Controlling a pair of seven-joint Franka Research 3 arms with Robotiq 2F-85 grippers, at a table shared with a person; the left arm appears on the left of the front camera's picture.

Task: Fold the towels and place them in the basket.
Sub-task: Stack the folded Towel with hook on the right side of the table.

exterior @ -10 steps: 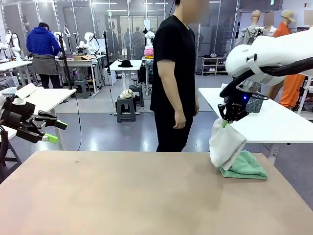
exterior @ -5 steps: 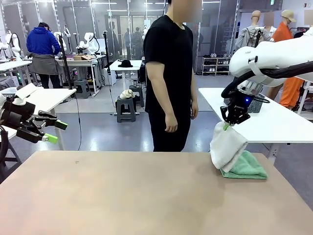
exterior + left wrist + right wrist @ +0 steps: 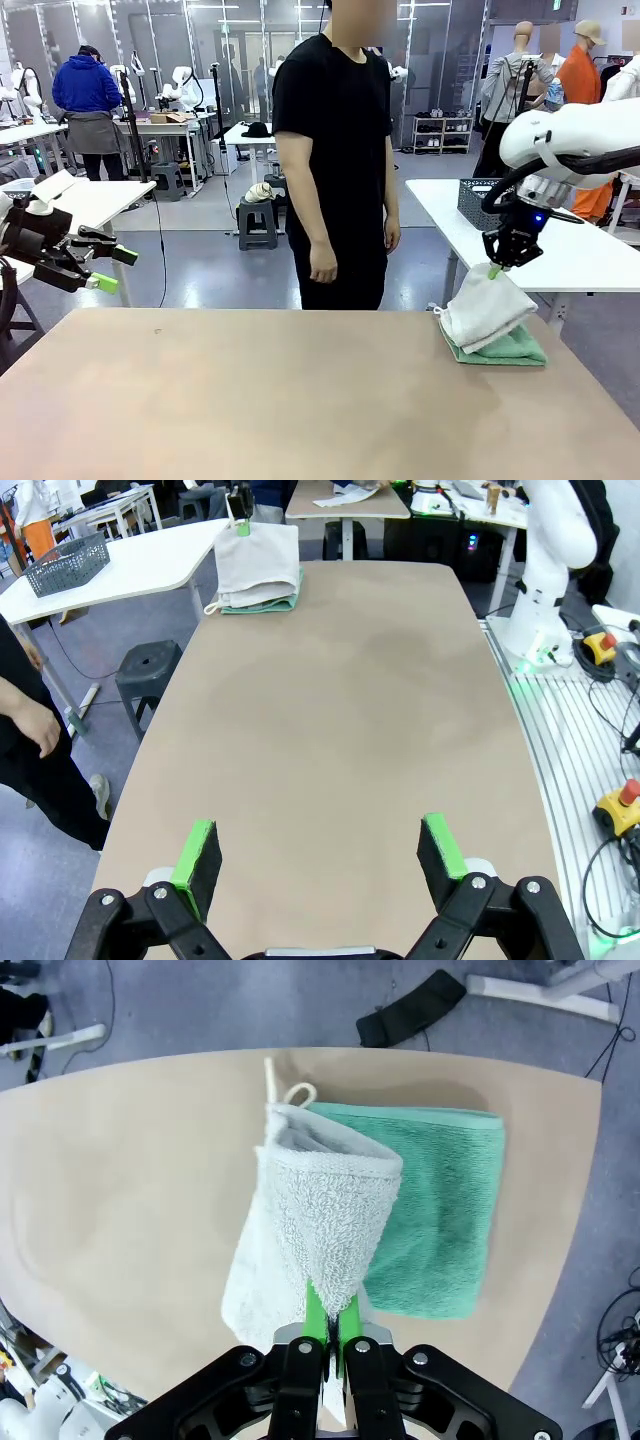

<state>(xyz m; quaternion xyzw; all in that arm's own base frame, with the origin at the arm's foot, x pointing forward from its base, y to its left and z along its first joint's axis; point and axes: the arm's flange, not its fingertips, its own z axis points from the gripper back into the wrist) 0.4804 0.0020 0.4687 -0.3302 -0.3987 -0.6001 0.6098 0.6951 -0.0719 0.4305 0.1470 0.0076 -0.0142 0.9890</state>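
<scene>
In the front view the right gripper (image 3: 495, 268) has moved toward the picture's right and a little lower than a second ago, its fingers pinched tight on a corner of the cream-white towel (image 3: 484, 309). That towel now slopes down from the pinched corner and spreads across the mint green towel (image 3: 507, 348), where earlier it hung as a bunched fold in front of it; the green towel lies flat near the far right corner of the table (image 3: 280, 400), as before. The dark grey basket (image 3: 480, 203) stands on the white side table (image 3: 560, 250) behind the arm. The person (image 3: 335, 160) at the far edge has stepped toward the picture's left. The left gripper (image 3: 112, 270) hangs off the table's left side with its jaws spread wide and empty, unchanged. In the left wrist view its green pads (image 3: 197, 850) stand far apart over bare tabletop (image 3: 340, 730), with the two towels (image 3: 258, 568) far off at the table's end and the basket (image 3: 68, 564) beyond on the side table. In the right wrist view the closed fingers (image 3: 318, 1315) clamp the cream-white towel's (image 3: 310, 1220) corner, its lower part resting on the table and overlapping the green towel's (image 3: 440, 1200) edge.
</scene>
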